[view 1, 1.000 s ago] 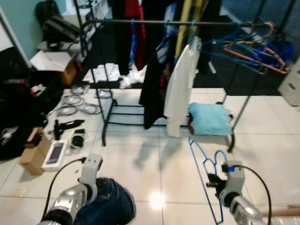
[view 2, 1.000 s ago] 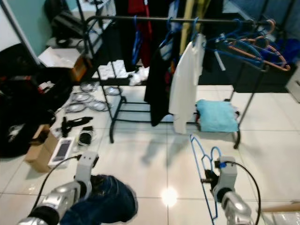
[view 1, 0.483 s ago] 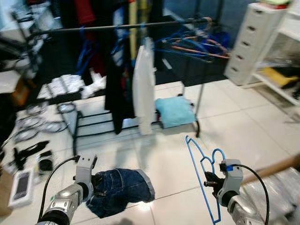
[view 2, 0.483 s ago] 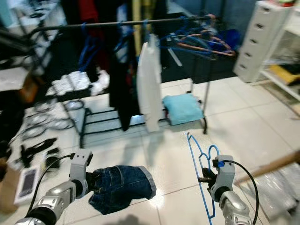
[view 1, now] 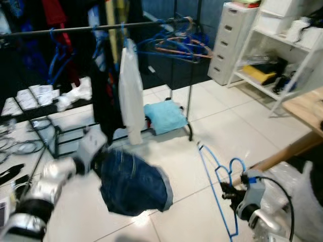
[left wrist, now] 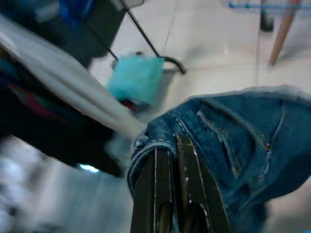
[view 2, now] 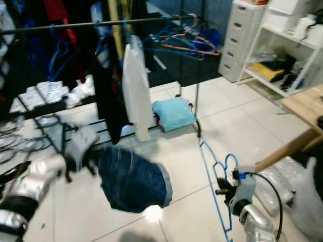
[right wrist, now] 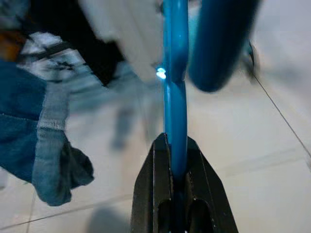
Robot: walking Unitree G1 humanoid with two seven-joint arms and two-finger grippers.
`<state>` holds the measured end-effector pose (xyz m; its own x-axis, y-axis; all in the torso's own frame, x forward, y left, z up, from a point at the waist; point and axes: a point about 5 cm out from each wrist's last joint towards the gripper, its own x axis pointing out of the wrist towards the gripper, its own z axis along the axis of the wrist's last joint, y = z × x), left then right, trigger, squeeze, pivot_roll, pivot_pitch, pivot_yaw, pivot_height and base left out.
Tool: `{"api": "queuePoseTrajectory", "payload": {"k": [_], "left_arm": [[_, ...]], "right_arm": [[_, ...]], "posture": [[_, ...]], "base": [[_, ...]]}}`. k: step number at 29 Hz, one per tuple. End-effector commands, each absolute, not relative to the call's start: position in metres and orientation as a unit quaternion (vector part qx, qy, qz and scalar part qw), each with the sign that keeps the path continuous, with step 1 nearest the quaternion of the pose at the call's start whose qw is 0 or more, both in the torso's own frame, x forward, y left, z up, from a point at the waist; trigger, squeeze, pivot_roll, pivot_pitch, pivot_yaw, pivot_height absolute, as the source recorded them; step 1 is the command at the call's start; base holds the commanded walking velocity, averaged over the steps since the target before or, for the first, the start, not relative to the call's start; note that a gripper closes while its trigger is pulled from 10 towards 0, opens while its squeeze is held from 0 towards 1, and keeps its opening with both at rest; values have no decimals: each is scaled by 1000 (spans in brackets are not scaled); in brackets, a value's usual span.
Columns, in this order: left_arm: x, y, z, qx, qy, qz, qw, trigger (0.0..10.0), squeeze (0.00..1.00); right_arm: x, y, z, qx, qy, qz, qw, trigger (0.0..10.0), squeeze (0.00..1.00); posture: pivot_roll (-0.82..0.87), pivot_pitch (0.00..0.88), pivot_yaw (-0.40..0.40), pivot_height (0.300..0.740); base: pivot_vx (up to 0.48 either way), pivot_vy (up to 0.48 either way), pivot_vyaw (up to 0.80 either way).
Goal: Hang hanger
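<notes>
Low at the right of the head views, the right gripper (right wrist: 177, 182) has its two black fingers pinched onto the thin blue wire hanger (view 1: 220, 186), which stands nearly upright in its grasp with the hook curling at the top, well apart from the rail. Toward the left of the frame, the left gripper (left wrist: 177, 160) is closed on the waistband of a pair of dark blue denim shorts (view 1: 133, 182), which hang from it above the floor and look blurred. Beneath both arms spreads a glossy white tiled floor (view 1: 227, 121) with a bright glare spot near the shorts. Across the upper part of the frame runs a black metal clothes rail (view 2: 101, 22), carrying dark garments, a white shirt (view 1: 129, 91), and a bunch of blue and orange hangers (view 1: 176, 45) at its right end. A folded turquoise cloth (view 1: 164, 117) lies on the rack's low shelf. At the upper right stand a grey chest of drawers (view 1: 229, 43) and white open shelving (view 1: 290, 55), with a light wooden tabletop (view 1: 308, 108) at the right edge. Cables and small white packets lie at the left edge of the floor.
</notes>
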<state>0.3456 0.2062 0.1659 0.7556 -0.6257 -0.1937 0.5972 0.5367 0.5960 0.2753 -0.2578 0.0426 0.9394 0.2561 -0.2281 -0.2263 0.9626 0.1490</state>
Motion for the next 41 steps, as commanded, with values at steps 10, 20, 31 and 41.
{"api": "queuePoseTrajectory", "payload": {"k": [10, 20, 31, 41], "left_arm": [[362, 186, 216, 399, -105, -323, 852, 10000, 0], [392, 185, 236, 34, -37, -135, 990, 10000, 0], [399, 166, 221, -141, 77, -28, 987, 10000, 0], [383, 128, 232, -248, 57, -20, 967, 10000, 0]], "right_arm": [[281, -249, 108, -22, 58, 267, 962, 10000, 0], [264, -224, 152, -45, 43, 395, 917, 10000, 0], [253, -208, 173, -79, 71, 437, 893, 10000, 0], [267, -166, 180, -31, 78, 432, 898, 10000, 0]], "posture": [[-84, 94, 64, 740], [-90, 99, 60, 740], [-90, 101, 63, 740], [-79, 102, 53, 740]], "base": [[0, 0, 0], [0, 0, 0], [0, 0, 0], [0, 0, 0]]}}
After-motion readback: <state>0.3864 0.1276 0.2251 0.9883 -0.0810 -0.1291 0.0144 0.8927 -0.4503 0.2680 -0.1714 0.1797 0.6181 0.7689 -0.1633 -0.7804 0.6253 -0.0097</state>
